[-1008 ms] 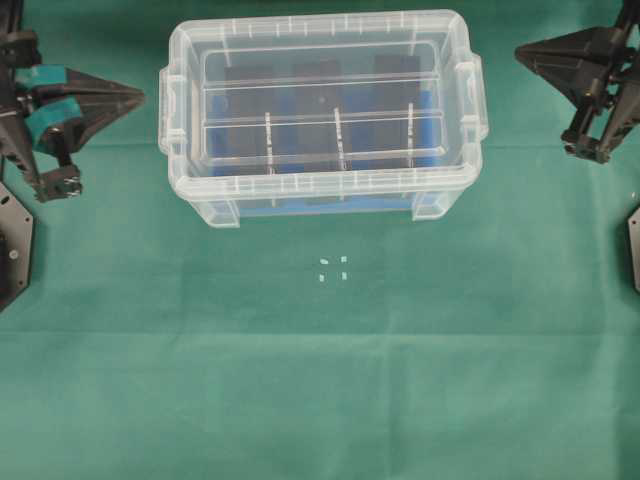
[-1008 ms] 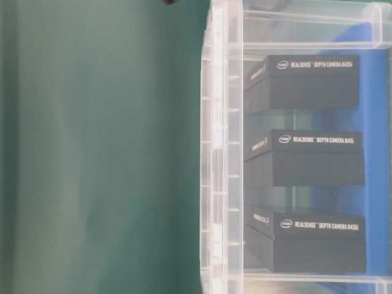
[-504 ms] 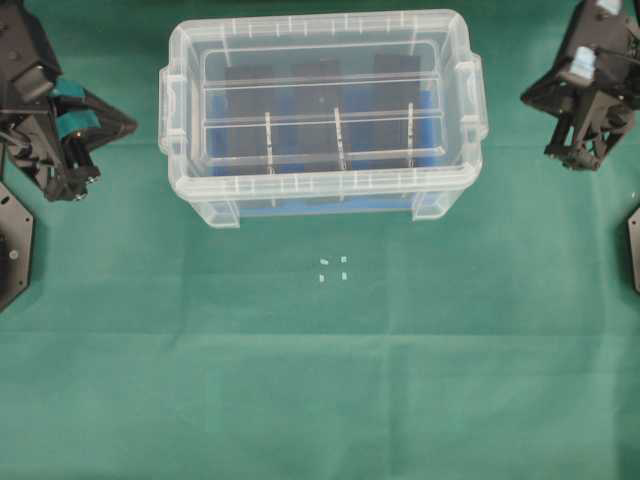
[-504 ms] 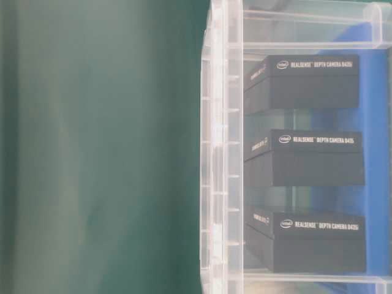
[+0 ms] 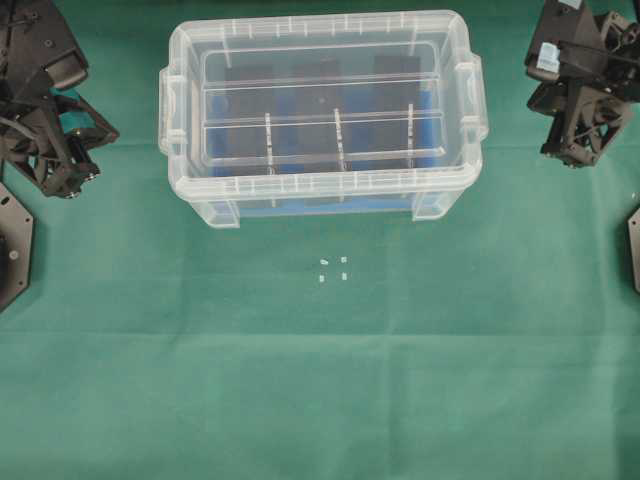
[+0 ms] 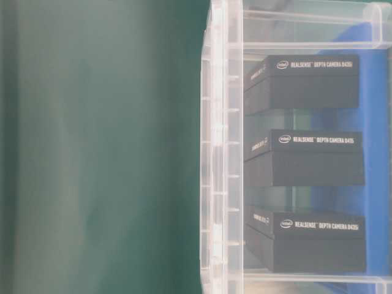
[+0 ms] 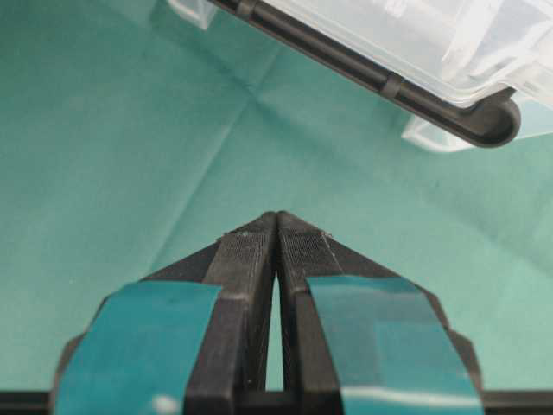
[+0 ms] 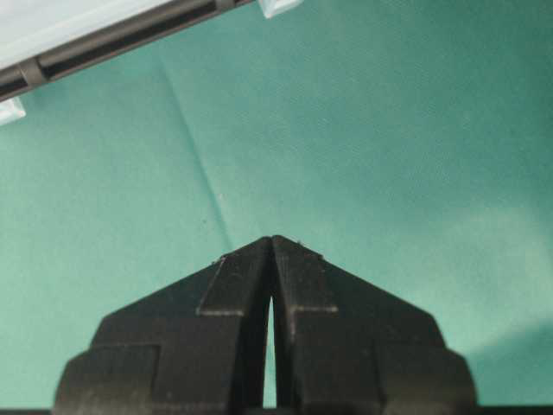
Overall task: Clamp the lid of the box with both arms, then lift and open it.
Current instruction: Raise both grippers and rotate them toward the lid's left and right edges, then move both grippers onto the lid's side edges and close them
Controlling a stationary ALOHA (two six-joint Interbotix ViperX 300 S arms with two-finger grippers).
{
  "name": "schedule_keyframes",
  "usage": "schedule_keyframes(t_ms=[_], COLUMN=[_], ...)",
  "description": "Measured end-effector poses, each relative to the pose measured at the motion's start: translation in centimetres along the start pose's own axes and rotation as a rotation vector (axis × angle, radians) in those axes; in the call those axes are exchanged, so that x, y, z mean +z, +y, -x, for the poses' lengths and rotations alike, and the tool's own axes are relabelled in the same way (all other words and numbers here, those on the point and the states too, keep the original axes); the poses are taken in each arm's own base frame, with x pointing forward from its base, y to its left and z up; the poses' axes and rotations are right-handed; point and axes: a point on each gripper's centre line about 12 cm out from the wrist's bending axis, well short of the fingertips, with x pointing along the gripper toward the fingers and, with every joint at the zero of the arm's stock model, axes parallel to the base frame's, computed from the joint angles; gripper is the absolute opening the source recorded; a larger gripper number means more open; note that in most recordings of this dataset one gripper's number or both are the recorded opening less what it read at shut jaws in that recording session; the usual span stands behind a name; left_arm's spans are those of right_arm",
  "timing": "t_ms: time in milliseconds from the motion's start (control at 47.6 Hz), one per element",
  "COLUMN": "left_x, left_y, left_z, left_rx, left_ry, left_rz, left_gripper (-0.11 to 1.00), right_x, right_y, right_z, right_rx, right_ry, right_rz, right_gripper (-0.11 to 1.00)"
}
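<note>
1. Since the earlier overhead frames both arms have swung their wrists: the left gripper [image 5: 68,180] has drawn back toward the left edge with its nose no longer pointing at the box, and the right gripper [image 5: 575,155] has turned so its pale tag now faces up. The box has not shifted.
2. The deep clear plastic tub, the box [image 5: 225,210], sits on the green cloth-covered table [image 5: 320,380], and the flat clear ribbed plastic lid [image 5: 320,125] lies shut on top of it.
3. The lid lies between the two grippers and touches neither; each gripper is well apart from the box's nearer end.
4. Left of the box, the left gripper's jaws, seen in the left wrist view [image 7: 276,226], are pressed together with nothing between them; teal tape wraps both fingers [image 7: 251,268]. A corner of the box shows ahead of them, apart.
5. Right of the box, the right gripper [image 8: 272,246] likewise has its black jaws closed tip to tip, empty, with the box rim far ahead.
6. Counts: one box, one lid, two arms, three black rectangular packs [image 6: 306,82] inside the box against one blue insert [image 6: 375,184], and four small white marks [image 5: 333,269] on the cloth just in front of the box.
7. Both arms hang tilted downward, wrists angled toward the cloth beside the box.
</note>
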Motion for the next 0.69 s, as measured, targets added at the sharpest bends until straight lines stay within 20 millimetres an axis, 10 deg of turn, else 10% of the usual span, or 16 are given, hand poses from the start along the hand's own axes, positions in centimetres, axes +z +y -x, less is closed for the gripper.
schedule_keyframes(t_ms=[693], left_x=[-0.75], left_y=[0.16], left_z=[0.12], left_rx=[0.002], left_ry=[0.18], left_rz=[-0.246], left_gripper=[0.02], right_x=[0.99], right_y=[0.26], right_z=[0.33], right_rx=[-0.011], right_ry=[0.008], right_rz=[0.318], right_gripper=[0.0])
